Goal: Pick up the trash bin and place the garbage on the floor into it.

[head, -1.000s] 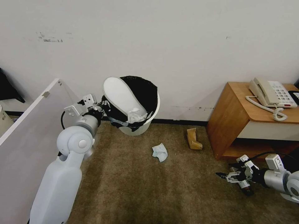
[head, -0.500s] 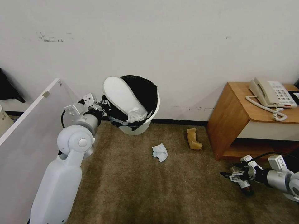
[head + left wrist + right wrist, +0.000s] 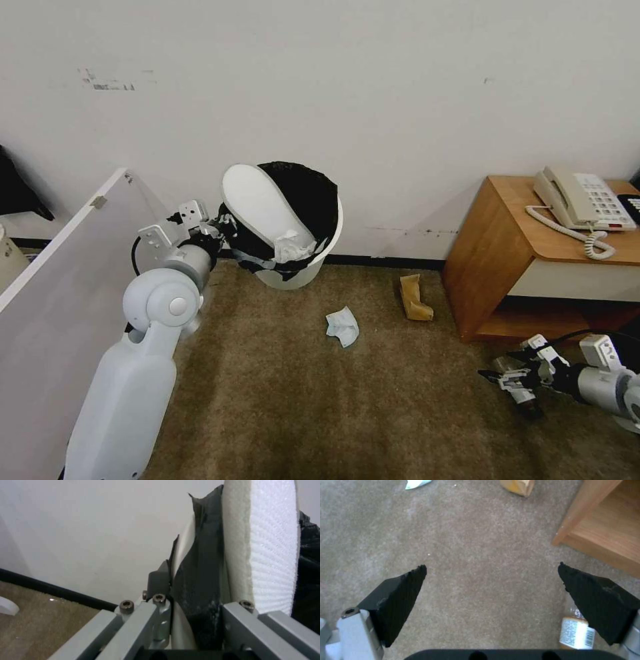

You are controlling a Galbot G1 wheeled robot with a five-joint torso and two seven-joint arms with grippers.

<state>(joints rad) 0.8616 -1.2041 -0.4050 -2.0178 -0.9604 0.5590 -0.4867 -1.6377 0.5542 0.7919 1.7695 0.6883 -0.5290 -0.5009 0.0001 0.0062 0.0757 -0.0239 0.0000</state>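
Observation:
The white trash bin (image 3: 313, 263), lined with a black bag, tilts toward me by the wall. A white slipper (image 3: 263, 203) and crumpled tissue (image 3: 291, 247) sit inside it. My left gripper (image 3: 223, 232) is shut on the bin's left rim; the left wrist view shows the left gripper (image 3: 196, 592) clamping the bagged rim (image 3: 195, 580) beside the slipper (image 3: 266, 542). More garbage lies on the carpet floor (image 3: 300, 400): a pale tissue (image 3: 342, 327) and tan crumpled paper (image 3: 415, 298). My right gripper (image 3: 501, 379) (image 3: 491, 568) hangs open low at the right, with a small bottle (image 3: 576, 632) beside one finger.
A wooden nightstand (image 3: 493, 260) with a beige phone (image 3: 581, 200) stands at the right, close to my right arm. Its lower shelf (image 3: 610, 530) is near the right gripper. A white panel (image 3: 60, 280) leans at the left. A black skirting strip (image 3: 380, 261) runs along the wall.
My right gripper has drawn back to the right and slightly lower over the carpet. The left gripper and the bin have not moved.

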